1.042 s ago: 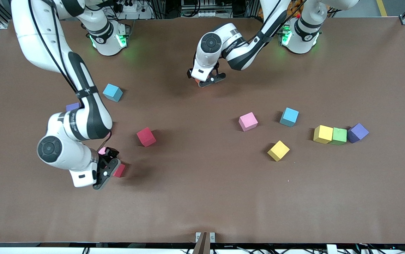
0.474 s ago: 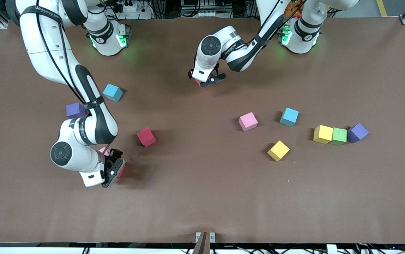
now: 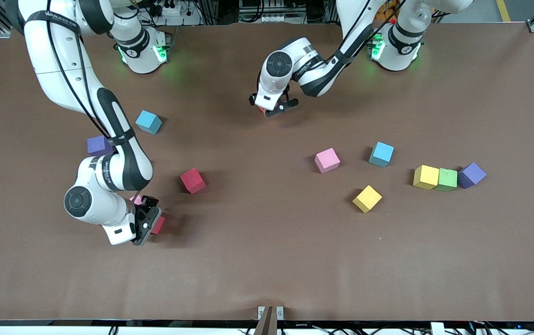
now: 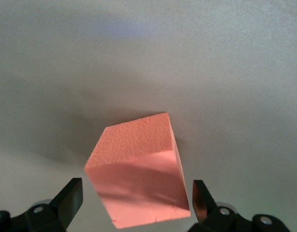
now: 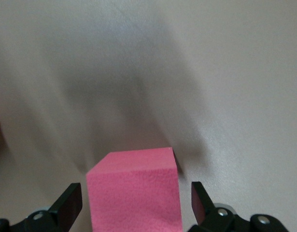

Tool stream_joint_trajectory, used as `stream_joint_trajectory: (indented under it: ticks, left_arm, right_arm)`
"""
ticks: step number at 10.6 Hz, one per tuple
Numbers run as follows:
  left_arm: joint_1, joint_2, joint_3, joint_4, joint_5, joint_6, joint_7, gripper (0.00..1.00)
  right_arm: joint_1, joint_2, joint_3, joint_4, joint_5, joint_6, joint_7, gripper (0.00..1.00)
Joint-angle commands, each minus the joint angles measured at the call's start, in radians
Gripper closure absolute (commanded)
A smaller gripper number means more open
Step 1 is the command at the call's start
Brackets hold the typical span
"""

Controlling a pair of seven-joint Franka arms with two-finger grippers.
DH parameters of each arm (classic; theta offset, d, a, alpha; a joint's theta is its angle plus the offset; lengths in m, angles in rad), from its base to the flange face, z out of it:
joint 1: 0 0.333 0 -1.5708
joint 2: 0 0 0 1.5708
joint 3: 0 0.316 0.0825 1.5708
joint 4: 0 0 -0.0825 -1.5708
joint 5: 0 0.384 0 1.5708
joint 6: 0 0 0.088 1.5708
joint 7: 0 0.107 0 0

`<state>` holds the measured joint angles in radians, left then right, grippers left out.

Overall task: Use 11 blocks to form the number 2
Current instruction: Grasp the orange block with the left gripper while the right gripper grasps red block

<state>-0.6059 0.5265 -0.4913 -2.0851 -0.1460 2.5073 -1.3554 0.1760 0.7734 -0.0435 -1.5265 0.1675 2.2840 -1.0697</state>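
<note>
Two matte light blue cubes are counted on the brown table: one toward the right arm's end, one toward the left arm's end. Two matte purple cubes are seen, one beside the right arm's forearm and one at the end of a short row. That row is made up of a matte yellow cube, a matte green cube touching it, and the purple one just beside the green. A second yellow cube lies apart from the row, nearer to the front camera. Two matte red cubes are visible, one standing free and one partly covered by the right gripper. One matte pink cube lies near the second light blue cube. No digit is formed yet; the cubes lie scattered.

The left gripper is lowered over a matte orange cube; its fingers are spread wide to either side of the cube, apart from it, and nothing is gripped.

The right gripper is lowered over the partly covered red cube, which lies between its widely spread fingers without being touched. A second pink cube lies just beside this gripper.
</note>
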Motion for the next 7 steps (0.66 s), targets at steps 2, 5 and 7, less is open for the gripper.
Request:
stream_joint_trajectory:
  ticks: [2, 5, 7]
  left_arm:
    - [0.002, 0.004, -0.001, -0.007, -0.006, 0.024, -0.022, 0.33]
    - [-0.001, -0.003, -0.007, 0.02, 0.086, 0.024, -0.002, 1.0]
    - [0.0, -0.006, -0.042, 0.054, 0.089, 0.022, -0.02, 1.0]
  right_arm:
    - [-0.007, -0.014, 0.007, -0.015, 0.018, 0.006, -0.032, 0.01]
    - [-0.004, -0.016, 0.007, -0.015, 0.018, 0.005, -0.032, 0.27]
    - [-0.003, -0.017, 0.007, -0.014, 0.017, 0.002, -0.032, 0.44]
